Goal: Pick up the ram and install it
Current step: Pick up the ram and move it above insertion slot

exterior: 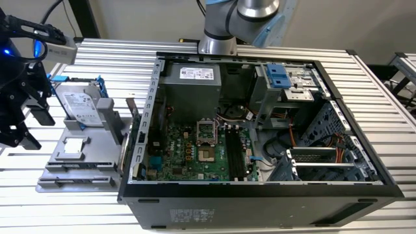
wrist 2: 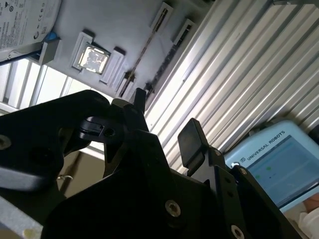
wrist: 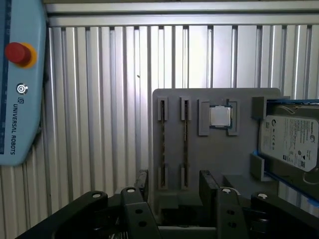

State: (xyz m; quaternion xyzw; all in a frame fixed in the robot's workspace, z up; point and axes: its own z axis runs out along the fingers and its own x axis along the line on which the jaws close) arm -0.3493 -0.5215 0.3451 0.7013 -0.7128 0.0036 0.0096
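**Ram on edge in its tray slot, fingers spread**

At the exterior view's left, your gripper (exterior: 34,127) hangs over the gray tray (exterior: 97,166) on the counter (exterior: 65,214). Its fingers (wrist: 142,183) are spread and empty. In the first wrist view the ram (wrist: 185,143) stands on edge in a tray slot, showing as a thin straight line with its faces hidden. Judge it light, stiff and fragile: pinch its flat faces near mid-length. The open case (exterior: 260,192) lies to the exterior view's right.

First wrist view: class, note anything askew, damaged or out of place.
Nothing stands out. The grey holder tray lies square on the ribbed table; the square silver processor chip and blue-framed silver hard drive sit in their holders; the black gripper is open.
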